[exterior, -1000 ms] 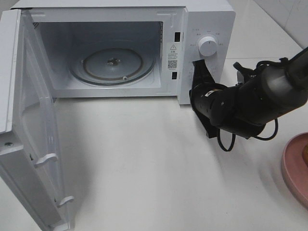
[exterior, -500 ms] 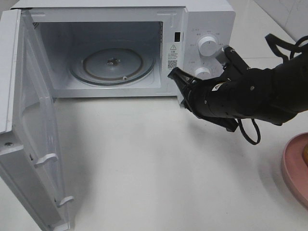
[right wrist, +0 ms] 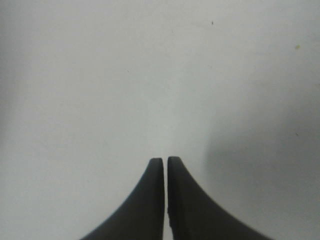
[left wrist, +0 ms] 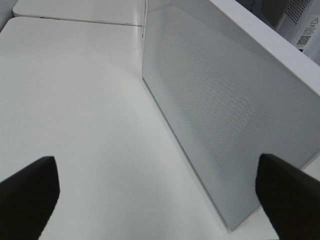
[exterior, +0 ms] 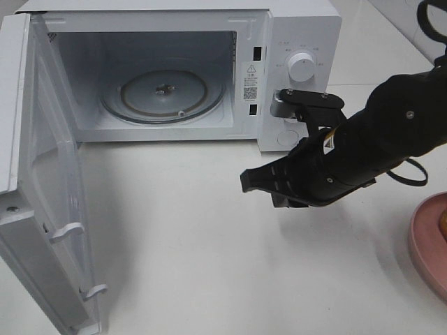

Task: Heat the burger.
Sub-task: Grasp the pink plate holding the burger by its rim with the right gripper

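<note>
Only a golden-brown sliver of the burger shows at the right edge of the exterior view, on a pink plate. My right gripper hangs over the white table in front of the microwave, pointing left. In the right wrist view the right gripper has its two black fingers pressed together with nothing between them, above bare table. My left gripper stands wide open and empty beside the outer face of the microwave door; it is outside the exterior view.
The microwave door is swung fully open at the left, reaching the table's front edge. Inside, the glass turntable carries nothing. Two white knobs sit on the control panel behind my right arm.
My right arm has swung down and to the left, away from the control panel, and now hangs over the table in front of the microwave. Its fingers stay together.
</note>
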Robot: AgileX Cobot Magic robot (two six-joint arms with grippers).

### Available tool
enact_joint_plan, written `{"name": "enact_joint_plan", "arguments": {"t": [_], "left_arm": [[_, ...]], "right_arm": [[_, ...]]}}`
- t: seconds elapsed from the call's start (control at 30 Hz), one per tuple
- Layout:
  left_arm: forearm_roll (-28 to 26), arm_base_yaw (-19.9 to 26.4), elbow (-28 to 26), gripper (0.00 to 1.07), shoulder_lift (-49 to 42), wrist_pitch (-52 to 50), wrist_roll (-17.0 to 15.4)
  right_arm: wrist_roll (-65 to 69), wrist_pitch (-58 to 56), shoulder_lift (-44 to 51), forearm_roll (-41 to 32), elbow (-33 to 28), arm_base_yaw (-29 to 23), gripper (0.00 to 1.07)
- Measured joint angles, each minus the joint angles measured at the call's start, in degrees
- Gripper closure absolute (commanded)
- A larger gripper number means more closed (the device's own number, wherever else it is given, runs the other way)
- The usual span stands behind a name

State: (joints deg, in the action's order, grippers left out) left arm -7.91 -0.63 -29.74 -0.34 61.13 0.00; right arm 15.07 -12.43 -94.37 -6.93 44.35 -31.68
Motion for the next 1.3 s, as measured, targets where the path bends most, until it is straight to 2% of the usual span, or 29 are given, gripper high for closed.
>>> {"name": "enact_joint_plan", "arguments": {"t": [0.07,0.13,0.17,0.2,0.23,0.27,0.3,0.33,0.37,0.4,0.43,0.47,0.5,0.73,0.93,1.0,1.1,1.17,1.3], "left_arm": [[0.0,0.0,0.0,0.07,0.0,0.0,0.0],[0.0,0.0,0.0,0.07,0.0,0.0,0.0],[0.0,0.0,0.0,0.07,0.0,0.0,0.0],[0.0,0.0,0.0,0.07,0.0,0.0,0.0],[0.0,0.0,0.0,0.07,0.0,0.0,0.0],[0.0,0.0,0.0,0.07,0.0,0.0,0.0],[0.0,0.0,0.0,0.07,0.0,0.0,0.0],[0.0,0.0,0.0,0.07,0.0,0.0,0.0],[0.0,0.0,0.0,0.07,0.0,0.0,0.0],[0.0,0.0,0.0,0.07,0.0,0.0,0.0],[0.0,0.0,0.0,0.07,0.0,0.0,0.0],[0.0,0.0,0.0,0.07,0.0,0.0,0.0],[0.0,0.0,0.0,0.07,0.0,0.0,0.0],[0.0,0.0,0.0,0.07,0.0,0.0,0.0],[0.0,0.0,0.0,0.07,0.0,0.0,0.0],[0.0,0.0,0.0,0.07,0.0,0.0,0.0],[0.0,0.0,0.0,0.07,0.0,0.0,0.0],[0.0,0.0,0.0,0.07,0.0,0.0,0.0],[0.0,0.0,0.0,0.07,0.0,0.0,0.0]], "right_arm": [[0.0,-2.2,0.8,1.4,0.0,0.0,0.94],[-0.1,-7.6,3.3,5.4,0.0,0.0,0.80],[-0.1,-7.6,3.3,5.4,0.0,0.0,0.80],[-0.1,-10.5,4.7,7.6,0.0,0.0,0.63],[-0.1,-12.1,5.6,8.5,0.0,0.0,0.54],[-0.1,-12.1,5.6,8.5,0.0,0.0,0.54],[-0.2,-14.9,7.3,9.9,0.0,0.0,0.36],[-0.2,-14.9,7.3,9.9,0.0,0.0,0.36],[-0.2,-17.3,8.8,11.1,0.0,0.0,0.19],[-0.2,-18.8,9.6,11.5,0.0,0.0,0.12],[-0.2,-18.8,9.6,11.5,0.0,0.0,0.12],[-0.2,-22.3,10.8,12.5,0.0,0.0,0.04],[-0.2,-27.4,11.7,12.9,0.0,0.0,0.05],[-0.2,-38.6,12.7,14.3,-0.1,0.0,0.07],[-0.2,-39.8,12.9,14.4,-0.1,2.2,0.09],[-0.3,-40.3,13.3,15.1,-0.1,5.6,0.10],[-0.3,-40.5,13.3,15.4,-0.1,6.4,0.10],[-0.9,-39.0,13.3,15.7,-1.5,9.9,0.11],[-1.5,-37.0,13.3,15.7,-3.4,12.3,0.11]]}}
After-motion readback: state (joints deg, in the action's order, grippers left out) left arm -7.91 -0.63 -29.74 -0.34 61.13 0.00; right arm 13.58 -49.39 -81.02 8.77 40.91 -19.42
